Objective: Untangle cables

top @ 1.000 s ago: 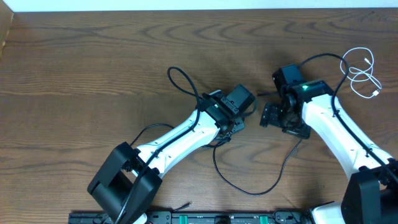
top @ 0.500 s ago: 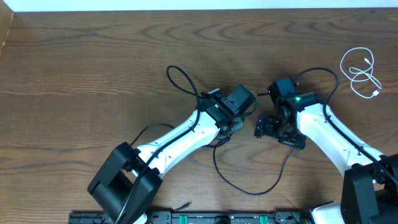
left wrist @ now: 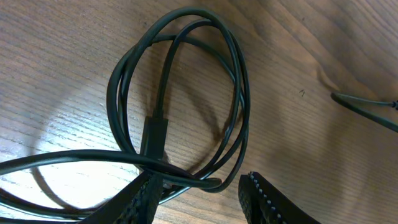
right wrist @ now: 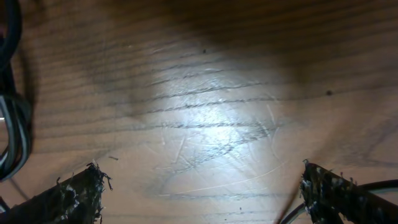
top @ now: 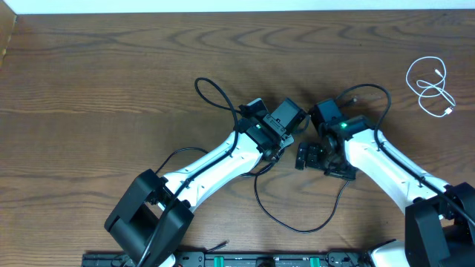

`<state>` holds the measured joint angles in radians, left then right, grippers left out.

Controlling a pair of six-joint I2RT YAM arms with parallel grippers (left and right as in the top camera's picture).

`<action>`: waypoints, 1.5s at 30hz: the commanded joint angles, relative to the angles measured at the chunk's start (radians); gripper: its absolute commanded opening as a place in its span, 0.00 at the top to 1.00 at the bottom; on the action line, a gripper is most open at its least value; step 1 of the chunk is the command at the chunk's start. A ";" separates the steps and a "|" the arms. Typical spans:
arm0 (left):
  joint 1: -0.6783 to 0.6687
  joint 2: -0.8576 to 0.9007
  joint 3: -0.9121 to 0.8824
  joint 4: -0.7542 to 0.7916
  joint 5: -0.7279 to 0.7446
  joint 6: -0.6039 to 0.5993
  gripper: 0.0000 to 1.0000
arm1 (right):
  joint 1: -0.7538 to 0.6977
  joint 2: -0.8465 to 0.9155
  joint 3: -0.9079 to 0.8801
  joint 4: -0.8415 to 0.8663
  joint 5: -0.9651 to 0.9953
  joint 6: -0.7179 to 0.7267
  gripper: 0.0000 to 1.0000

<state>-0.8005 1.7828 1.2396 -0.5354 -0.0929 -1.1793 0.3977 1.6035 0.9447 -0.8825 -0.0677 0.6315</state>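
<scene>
A black cable [left wrist: 239,93] lies coiled in loops on the wood in the left wrist view, with a plug [left wrist: 155,132] inside the coil. My left gripper [left wrist: 205,200] is open just over the coil's near edge. One strand crosses its left finger [left wrist: 144,200] and ends between the jaws. From overhead a cable loop [top: 211,92] sticks out beside the left gripper [top: 288,122], and a long strand [top: 297,221] curves below. My right gripper [top: 309,154] is wide open over bare wood [right wrist: 202,193], close to the right of the left gripper. A white cable [top: 432,86] lies coiled at the far right.
Black cable strands show at the left edge of the right wrist view [right wrist: 11,124], and another by its right finger [right wrist: 297,213]. The arm bases and a black rail [top: 237,259] line the front edge. A pale wall edge [top: 223,6] runs along the back.
My right gripper has moved left, close up to the left gripper. The left gripper and the cable loop beside it have shifted slightly up.
</scene>
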 commanded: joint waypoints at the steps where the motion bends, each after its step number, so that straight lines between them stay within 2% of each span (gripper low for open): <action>1: 0.002 0.024 -0.013 0.000 -0.029 -0.012 0.54 | 0.010 0.005 -0.008 0.001 0.002 0.000 0.01; 15: 0.002 0.089 -0.013 0.028 -0.028 -0.013 0.51 | 0.010 0.005 -0.008 0.008 0.002 0.000 0.01; 17: 0.002 0.089 -0.013 0.029 -0.028 -0.012 0.58 | 0.010 0.005 -0.008 0.008 0.001 0.000 0.01; 19: 0.002 0.090 -0.013 0.029 -0.028 -0.013 0.75 | 0.010 0.005 -0.008 0.007 0.001 -0.001 0.01; 20: 0.002 0.090 -0.013 0.029 -0.028 -0.013 0.86 | 0.010 0.005 -0.008 0.007 0.001 -0.001 0.01; 21: 0.002 0.090 -0.013 0.031 -0.028 -0.013 0.92 | 0.010 0.005 -0.008 0.005 0.002 -0.001 0.01; 27: 0.042 0.065 -0.012 0.071 0.007 -0.011 0.92 | 0.010 0.005 -0.008 -0.002 0.013 -0.007 0.01; 30: 0.092 0.031 -0.012 0.071 0.113 0.009 0.92 | 0.008 0.005 -0.008 0.009 -0.024 -0.096 0.01; 32: 0.128 0.013 -0.012 0.071 0.214 0.045 0.92 | 0.005 0.005 -0.008 0.029 -0.086 -0.183 0.07; 37: 0.232 -0.011 -0.012 0.071 0.509 0.048 0.93 | -0.031 0.005 -0.008 0.114 -0.470 -0.472 0.12; 42: 0.335 -0.012 -0.012 0.070 0.752 -0.045 0.93 | -0.092 0.005 -0.008 0.163 -0.744 -0.523 0.11; 45: 0.377 -0.012 -0.012 0.068 0.861 -0.147 0.92 | -0.126 0.005 -0.008 0.187 -0.855 -0.536 0.13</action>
<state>-0.4606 1.7908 1.2327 -0.4648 0.5472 -1.2102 0.3042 1.6035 0.9409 -0.7124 -0.6857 0.1734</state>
